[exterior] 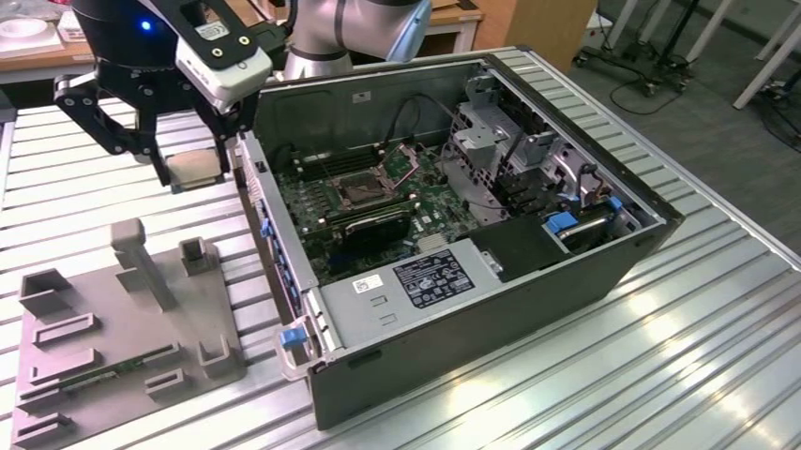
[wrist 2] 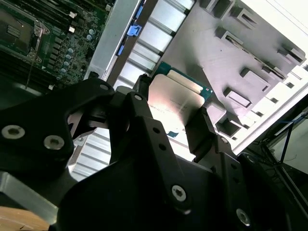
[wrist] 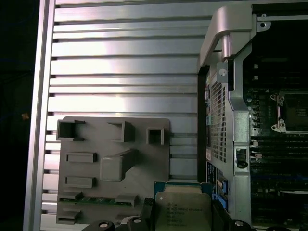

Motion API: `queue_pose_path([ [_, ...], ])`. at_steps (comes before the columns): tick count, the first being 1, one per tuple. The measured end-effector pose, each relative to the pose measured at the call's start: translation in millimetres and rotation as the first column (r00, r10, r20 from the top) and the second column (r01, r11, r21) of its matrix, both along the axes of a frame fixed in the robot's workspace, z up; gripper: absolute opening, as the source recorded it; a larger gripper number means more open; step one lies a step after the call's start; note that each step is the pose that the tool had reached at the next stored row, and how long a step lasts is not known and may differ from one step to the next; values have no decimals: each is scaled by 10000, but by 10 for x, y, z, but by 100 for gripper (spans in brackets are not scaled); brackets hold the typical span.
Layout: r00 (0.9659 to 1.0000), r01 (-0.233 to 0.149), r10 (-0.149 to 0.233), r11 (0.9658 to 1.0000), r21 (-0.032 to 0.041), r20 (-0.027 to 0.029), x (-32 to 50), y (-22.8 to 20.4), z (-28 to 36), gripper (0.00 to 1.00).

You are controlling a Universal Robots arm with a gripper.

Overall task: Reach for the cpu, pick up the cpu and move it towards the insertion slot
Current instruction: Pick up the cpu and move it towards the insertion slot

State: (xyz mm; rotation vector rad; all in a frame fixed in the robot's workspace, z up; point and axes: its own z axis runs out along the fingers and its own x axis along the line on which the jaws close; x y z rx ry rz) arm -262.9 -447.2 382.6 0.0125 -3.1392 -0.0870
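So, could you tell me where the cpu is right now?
The cpu is held in the gripper above the table, at the exterior view's left of the open computer case.

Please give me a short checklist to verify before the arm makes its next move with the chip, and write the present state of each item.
1. The black gripper holds the small square silvery-beige cpu: ok, the fingers clamp its edges in both wrist views.
2. Cpu lifted clear of the grey plastic tray: ok.
3. Cpu above the square metal-framed insertion slot on the green motherboard: not ok; it hangs outside the open computer case, at the exterior view's left.
4. Slot free of obstacles: cannot tell.
5. Cpu orientation matches the slot: cannot tell.
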Motion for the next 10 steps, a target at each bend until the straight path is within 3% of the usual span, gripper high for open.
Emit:
queue_pose_path([
  [10,10000,0,0,10000,0,0,40,0,0,55],
])
